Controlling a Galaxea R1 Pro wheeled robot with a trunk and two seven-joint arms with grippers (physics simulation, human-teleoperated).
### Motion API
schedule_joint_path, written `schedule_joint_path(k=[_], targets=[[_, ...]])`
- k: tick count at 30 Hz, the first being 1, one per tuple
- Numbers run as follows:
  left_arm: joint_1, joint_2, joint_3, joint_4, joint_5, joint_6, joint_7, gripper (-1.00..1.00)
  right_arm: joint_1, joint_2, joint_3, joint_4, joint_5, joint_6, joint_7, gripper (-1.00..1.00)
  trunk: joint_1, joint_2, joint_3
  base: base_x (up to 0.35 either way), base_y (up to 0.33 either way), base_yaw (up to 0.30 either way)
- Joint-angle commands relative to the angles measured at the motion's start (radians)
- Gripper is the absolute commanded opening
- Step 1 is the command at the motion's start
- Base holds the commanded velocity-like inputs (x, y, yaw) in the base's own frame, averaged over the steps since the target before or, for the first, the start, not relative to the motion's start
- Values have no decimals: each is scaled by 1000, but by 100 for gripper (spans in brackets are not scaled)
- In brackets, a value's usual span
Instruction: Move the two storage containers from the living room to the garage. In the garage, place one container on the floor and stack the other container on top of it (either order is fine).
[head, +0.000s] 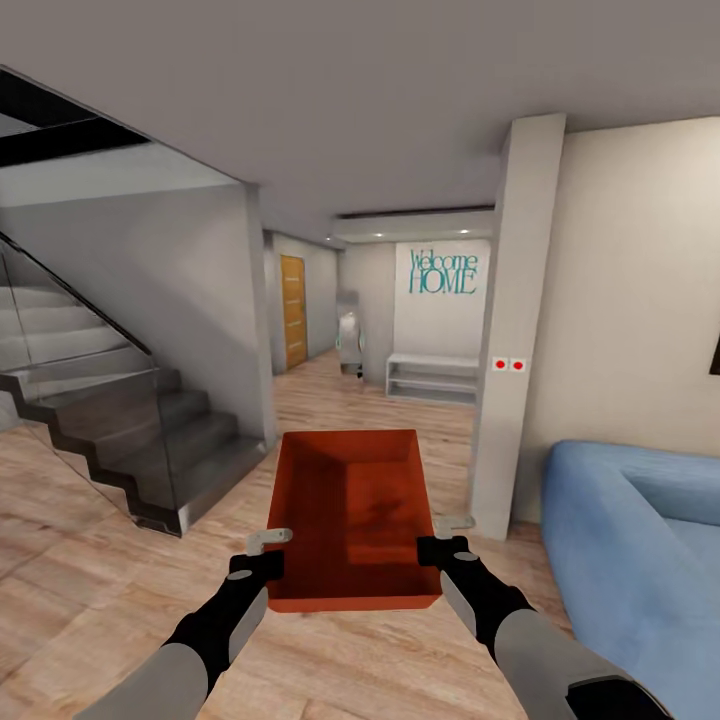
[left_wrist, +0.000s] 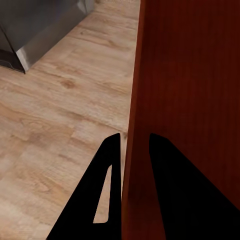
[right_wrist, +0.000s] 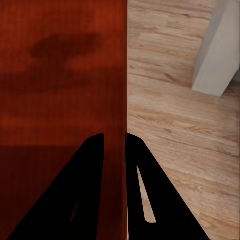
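Head view shows one storage container in the lower centre of the frame, carried in front of the robot above the light wood-plank floor. It is an orange-red open box, its opening turned up, and it looks empty inside. The left end effector holds the left side wall near the close corner, and the right end effector holds the right side wall in the same way.

In the left wrist view, the two dark fingers stand on both sides of the red wall, one inside the box and one outside, closed on it. The right wrist view shows the same: the fingers are clamped over the thin edge of the wall. I judge that this two-sided hold is chosen because the box is wide, so one arm alone could let it tilt or turn.

The container is kept low and level, probably so the camera can look over it to the way ahead. Past it, in the upper middle of the frame, a corridor leads to a wooden door and a wall with the words "Welcome HOME". A staircase is at the left, a white pillar and a blue sofa at the right. The pillar stands near the path, so the box may touch it if the robot turns too early.
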Motion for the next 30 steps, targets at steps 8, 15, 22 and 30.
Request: schedule_joint_path(k=[8,15,22,30], targets=[[0,61,53,-1,13,6,14,-100,0,-3,3,-5,6,-16,-5,-100,1,-1,0,324,0,0],[0,61,53,-1,13,6,14,-100,-1,-3,3,-5,6,-18,-5,-100,1,-1,0,324,0,0],[0,61,53,0,15,8,14,-100,0,-3,1,-5,6,-18,-5,-100,1,-1,0,324,0,0],[0,61,53,2,16,8,13,-100,-1,-3,2,-5,6,-18,-5,-100,1,-1,0,324,0,0]])
